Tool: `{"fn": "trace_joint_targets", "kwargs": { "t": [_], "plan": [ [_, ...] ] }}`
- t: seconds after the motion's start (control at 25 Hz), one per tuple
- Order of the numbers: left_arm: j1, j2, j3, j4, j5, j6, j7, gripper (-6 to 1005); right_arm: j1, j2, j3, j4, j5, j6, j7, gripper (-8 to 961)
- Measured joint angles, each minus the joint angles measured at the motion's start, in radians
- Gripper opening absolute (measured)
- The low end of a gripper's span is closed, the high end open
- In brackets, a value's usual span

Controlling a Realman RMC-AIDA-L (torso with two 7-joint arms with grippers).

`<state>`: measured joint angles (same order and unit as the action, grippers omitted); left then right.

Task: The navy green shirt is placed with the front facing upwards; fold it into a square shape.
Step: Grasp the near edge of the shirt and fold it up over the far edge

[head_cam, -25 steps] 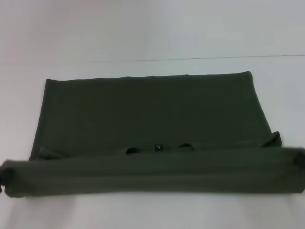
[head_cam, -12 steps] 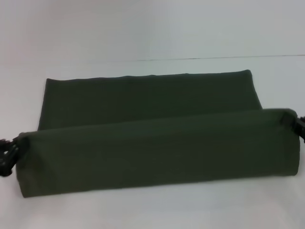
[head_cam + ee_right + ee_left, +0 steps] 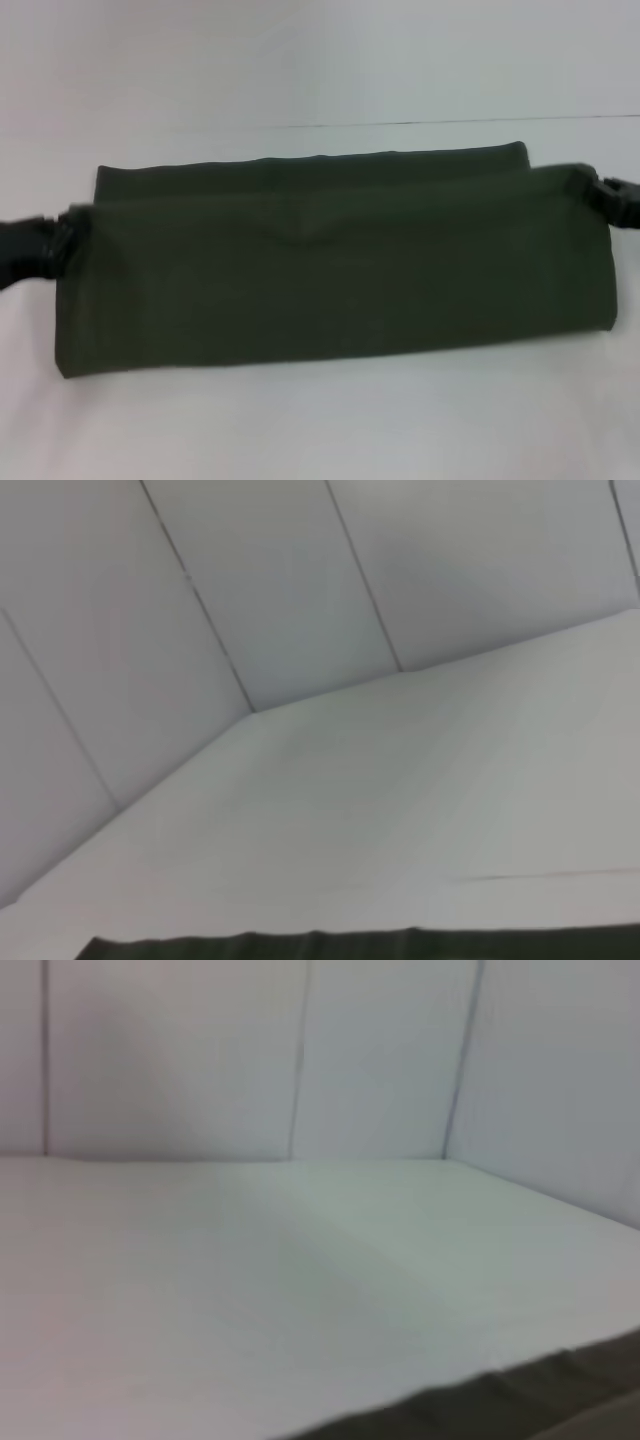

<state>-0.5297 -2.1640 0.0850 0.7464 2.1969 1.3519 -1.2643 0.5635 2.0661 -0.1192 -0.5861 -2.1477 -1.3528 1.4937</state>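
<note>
navy green shirt (image 3: pixel 330 270) folded, long axis left-right, left gripper (image 3: pixel 48 245) and right gripper (image 3: pixel 603 195) clamped on its ends

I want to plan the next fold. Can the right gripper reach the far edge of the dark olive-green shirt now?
Probably yes. The right gripper sits at the raised fold's right end, close to the dark olive-green shirt's far edge, with only bare white table beyond. It grips the fold, so it must release first.
</note>
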Motion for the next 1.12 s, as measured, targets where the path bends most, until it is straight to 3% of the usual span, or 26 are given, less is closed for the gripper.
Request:
{"fn": "trace_joint_targets", "kwargs": {
  "t": [0.52, 1.12],
  "plan": [
    [-0.148, -0.001, 0.130, -0.087, -0.028, -0.379, -0.019, 36, 0.115, 0.015, -0.088, 0.015, 0.002, 0.293, 0.031, 60],
    [-0.248, 0.000, 0.273, -0.193, -0.086, -0.715, -0.018, 34, 0.224, 0.018, -0.217, 0.096, 0.003, 0.597, 0.055, 58]
  ]
}}
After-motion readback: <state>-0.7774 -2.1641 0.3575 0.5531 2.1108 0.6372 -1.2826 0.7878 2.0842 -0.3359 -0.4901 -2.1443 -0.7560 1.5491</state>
